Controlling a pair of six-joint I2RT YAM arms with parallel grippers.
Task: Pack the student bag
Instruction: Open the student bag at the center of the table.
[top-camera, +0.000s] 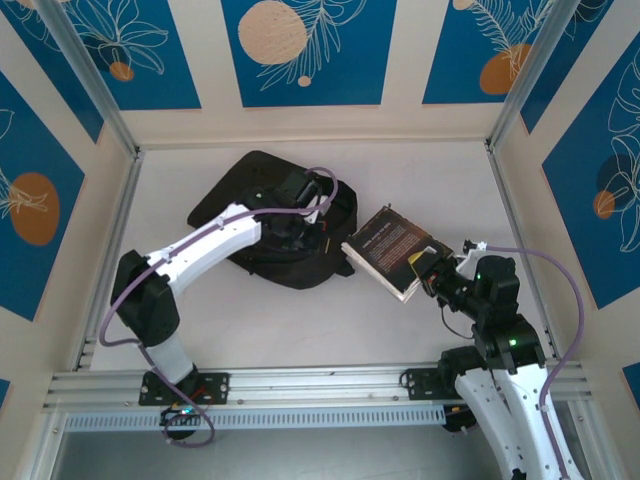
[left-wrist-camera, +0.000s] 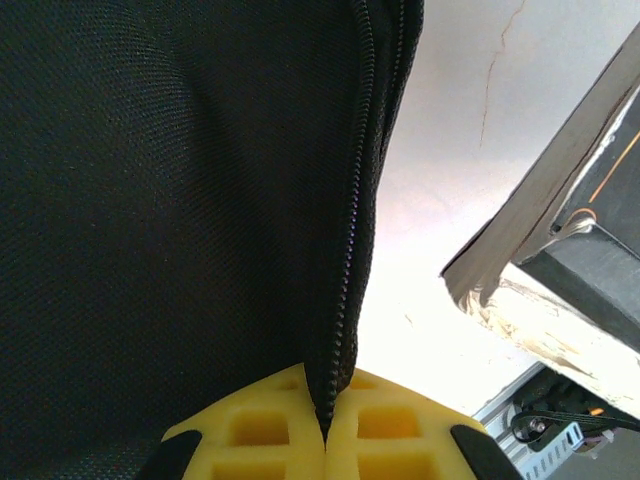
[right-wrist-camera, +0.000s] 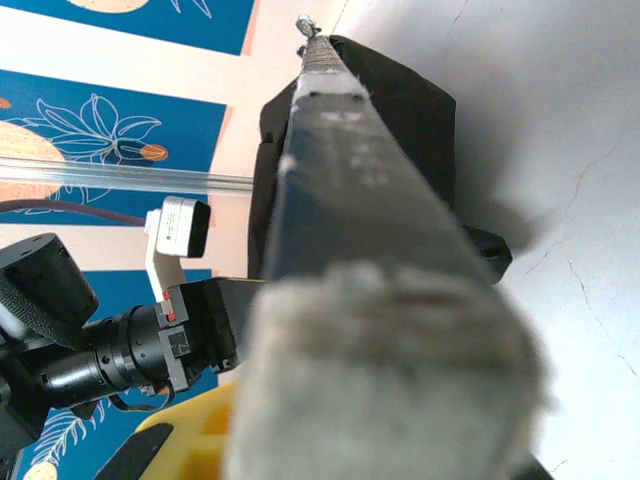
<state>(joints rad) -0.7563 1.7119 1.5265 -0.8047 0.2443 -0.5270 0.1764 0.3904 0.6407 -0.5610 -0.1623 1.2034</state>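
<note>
Left arm pose: the elbow is folded back near the left wall, and the white forearm runs out over the student bag (top-camera: 245, 180), a large black soft fabric backpack. The wrist sits above the bag's right side.
Left gripper (left-wrist-camera: 325, 432): its yellow pads are pressed together, with the bag's zip edge (left-wrist-camera: 352, 230) pinched between them.
Right arm pose: it rises from its base at the near right, with the wrist turned leftward and high over the table.
Right gripper (top-camera: 433, 272): it is clamped on the near right end of a flat dark rectangular book with pale worn page edges (top-camera: 392, 248). Its fingers are mostly hidden behind the book, so the exact hold is hard to make out.
Student bag: it lies on the white tabletop (top-camera: 430, 180), left of centre, with its open zip edge facing right.
Book: it is tilted, with its far end pointing at the bag's right side. It is near the bag, but a strip of bare table shows between them in the left wrist view.
In the way: the left forearm crosses the bag's middle, and the book blocks most of the right wrist view.
Surroundings: blue wall panels with leaf print (top-camera: 305, 50); an aluminium rail (top-camera: 320, 382) along the near edge.
</note>
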